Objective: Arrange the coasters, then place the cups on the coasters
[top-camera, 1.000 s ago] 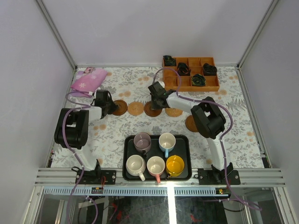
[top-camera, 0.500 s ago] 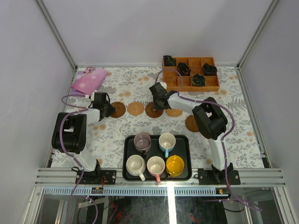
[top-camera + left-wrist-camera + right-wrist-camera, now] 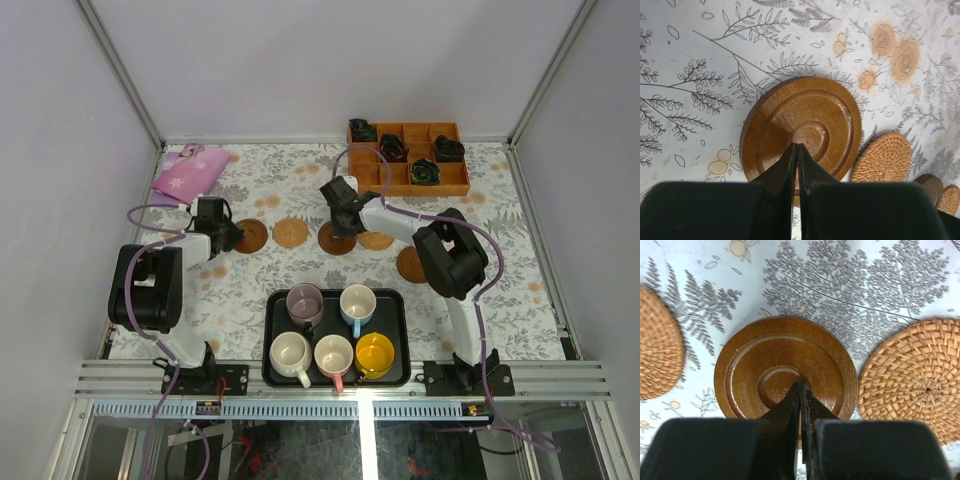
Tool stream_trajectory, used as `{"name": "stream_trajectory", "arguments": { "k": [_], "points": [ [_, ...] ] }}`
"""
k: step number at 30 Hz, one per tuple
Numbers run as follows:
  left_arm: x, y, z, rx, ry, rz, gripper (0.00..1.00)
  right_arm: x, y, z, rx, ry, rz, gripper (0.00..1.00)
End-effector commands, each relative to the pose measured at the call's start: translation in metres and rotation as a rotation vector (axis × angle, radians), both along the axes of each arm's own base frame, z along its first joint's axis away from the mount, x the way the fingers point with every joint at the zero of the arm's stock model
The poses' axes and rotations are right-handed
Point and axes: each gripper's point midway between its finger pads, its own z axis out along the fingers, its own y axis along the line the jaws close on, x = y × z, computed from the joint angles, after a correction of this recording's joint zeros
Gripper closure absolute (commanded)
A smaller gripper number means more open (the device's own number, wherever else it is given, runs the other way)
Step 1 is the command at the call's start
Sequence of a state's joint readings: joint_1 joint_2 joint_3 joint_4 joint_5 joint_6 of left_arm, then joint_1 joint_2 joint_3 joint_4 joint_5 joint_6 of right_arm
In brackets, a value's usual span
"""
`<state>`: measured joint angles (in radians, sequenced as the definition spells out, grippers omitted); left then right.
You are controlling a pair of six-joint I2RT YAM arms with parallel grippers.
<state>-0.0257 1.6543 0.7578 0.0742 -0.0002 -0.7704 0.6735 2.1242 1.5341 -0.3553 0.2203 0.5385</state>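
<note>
Where the floral tabletop (image 3: 500, 300) is seen from above, the left arm (image 3: 150, 285) is found along its left edge and the right arm (image 3: 450, 260) is bent in from the right. A black tray (image 3: 404, 340) is set at the near edge between the arm bases. An orange box (image 3: 400, 187) is placed at the far right corner and a pink pouch (image 3: 190, 172) at the far left corner. All five cups are carried on the tray: the mauve cup (image 3: 305, 302) and blue-handled cup (image 3: 357, 303) in the far row, the cream cup (image 3: 290, 353), pink-handled cup (image 3: 333, 354) and yellow cup (image 3: 375, 354) in the near row. Five coasters are laid on the tabletop just beyond the tray, in a rough line from left to right: left dark coaster (image 3: 251, 236), left woven coaster (image 3: 291, 233), middle dark coaster (image 3: 335, 242), right woven coaster (image 3: 376, 240) and last coaster (image 3: 408, 266), which is set nearer the tray and partly hidden by the right arm. The left gripper (image 3: 797, 147) is fully closed with nothing held, its tips set over the centre of the left dark coaster. The right gripper (image 3: 801, 385) is likewise closed and empty, its tips over the centre of the middle dark coaster. Whether either coaster is touched cannot be told.
</note>
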Motion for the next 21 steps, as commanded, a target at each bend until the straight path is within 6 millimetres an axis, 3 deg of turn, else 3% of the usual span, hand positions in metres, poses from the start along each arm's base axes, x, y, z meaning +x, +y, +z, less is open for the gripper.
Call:
{"name": "stream_trajectory", "arguments": {
  "k": [1,5,9,21],
  "points": [
    [0.022,0.001,0.045,-0.012,-0.112,0.008,1.0,0.003,-0.03,0.034,-0.09,-0.068,-0.012,0.99],
    [0.027,0.004,0.071,-0.005,-0.172,0.015,0.94,0.003,-0.044,0.049,-0.108,-0.124,-0.041,0.91],
    [0.026,0.006,0.086,-0.001,-0.216,0.027,0.89,-0.003,-0.056,0.05,-0.089,-0.135,-0.054,0.86],
    [0.008,0.005,0.08,0.011,-0.245,0.006,0.89,-0.017,-0.017,0.029,0.06,-0.033,0.116,0.96]
  ]
}}
